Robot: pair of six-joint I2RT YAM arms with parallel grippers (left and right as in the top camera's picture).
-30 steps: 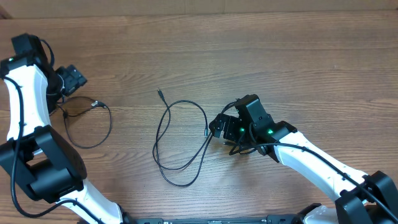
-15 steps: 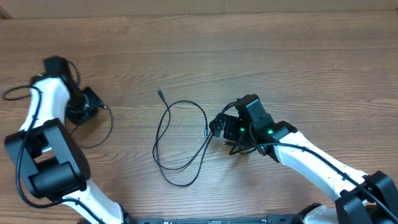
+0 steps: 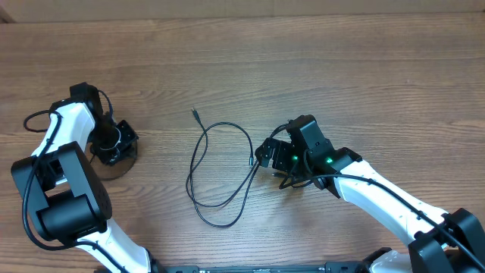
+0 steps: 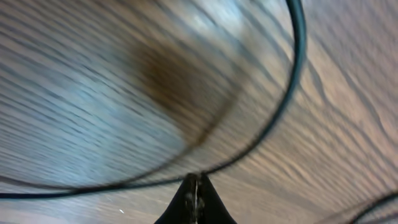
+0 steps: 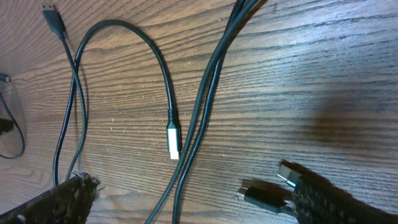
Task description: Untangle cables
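Right wrist view, nearest first: the right gripper [image 5: 189, 186] stands wide open, its dark fingers [image 5: 68, 199] at the two lower corners of the frame, with nothing clamped between them. Just inside the lower-right finger, two dark plugs [image 5: 264, 194] lie on the wooden table [image 5: 311, 74]. At mid-frame a silvery plug tip [image 5: 173, 142] ends the looped cable [image 5: 155, 56], which arches up toward the upper left. A dark plug [image 5: 54, 15] lies in that far corner. A pair of dark strands [image 5: 211, 81] runs side by side from bottom centre to top right, passing just beside the silvery tip.

Left wrist view, badly blurred: the left gripper [image 4: 196, 196] is closed, its fingertips pressed together at bottom centre. The left cable [image 4: 292, 81] sweeps down from the top right to those tips, and a second strand comes in from the lower left. The two strands meet well left of the tips, and I cannot tell whether the cable is pinched.

Overhead, from the lower edge upward: the looped cable lies in the middle of the frame, between the two arms. The right gripper sits just right of it, with a dark tangle [image 3: 286, 183] beneath its wrist. At the left, the left gripper points down at the table, and an arc of the left cable shows just below it.
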